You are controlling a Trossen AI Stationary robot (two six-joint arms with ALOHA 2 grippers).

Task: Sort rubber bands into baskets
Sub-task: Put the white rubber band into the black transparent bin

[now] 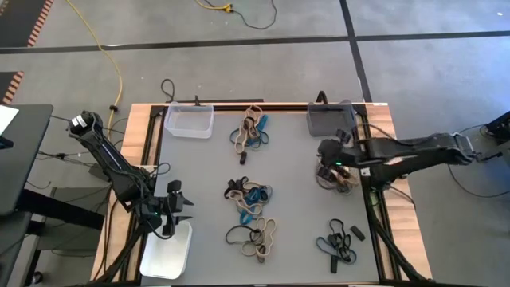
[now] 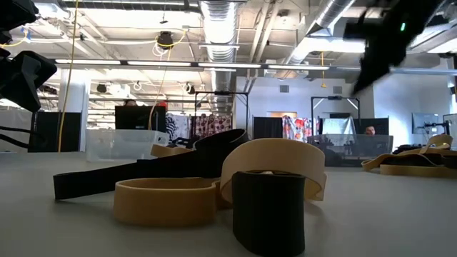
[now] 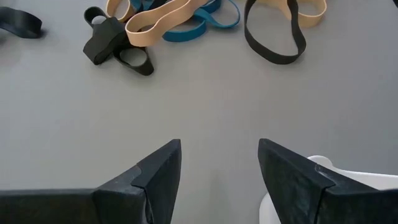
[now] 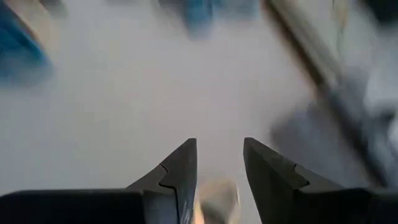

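Rubber bands lie in loose heaps on the grey table: tan and teal ones at the far middle (image 1: 252, 131), black, teal and tan ones at the centre (image 1: 249, 195), black and tan ones nearer (image 1: 256, 237) and dark ones at the near right (image 1: 338, 244). The clear basket (image 1: 189, 122) stands far left, the dark grey basket (image 1: 330, 119) far right and the white basket (image 1: 166, 252) near left. My left gripper (image 1: 178, 209) hovers open beside the white basket (image 3: 323, 171), pointing at the centre heap (image 3: 155, 22). My right gripper (image 1: 328, 162) hangs open over a tan heap (image 1: 341, 178); a blurred tan patch (image 4: 217, 199) shows in its gap.
A wooden and black frame (image 1: 376, 199) borders the table. A small black piece (image 1: 356, 233) lies near the right edge. In the low view, tan (image 2: 275, 165) and black (image 2: 268, 211) bands fill the foreground. Bare table lies between the heaps and the left baskets.
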